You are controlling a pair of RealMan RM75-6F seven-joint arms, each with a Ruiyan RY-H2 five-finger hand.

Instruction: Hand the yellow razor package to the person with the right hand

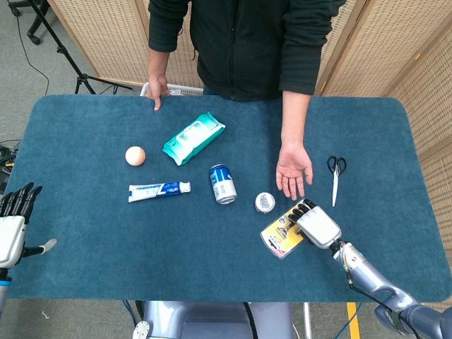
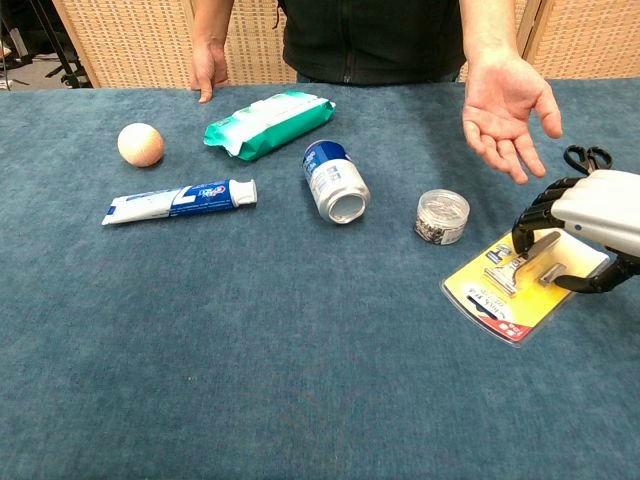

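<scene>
Gripping the yellow razor package [image 2: 524, 287], the right hand [image 2: 590, 215] has its dark fingers [image 2: 532, 212] curled over the top face and its thumb at the near edge, at the table's 4 o'clock area. The package lies flat on the blue table cover [image 1: 99, 254]. The person's open palm [image 1: 294, 169] waits at 12 o'clock from the hand, just beyond it. Scissors [image 1: 335, 176] lie at 1 o'clock. A small round clear jar [image 2: 442, 216] sits at 10 o'clock, near the package. The left hand [image 1: 13, 219] hangs at the table's left edge, fingers spread, holding nothing.
</scene>
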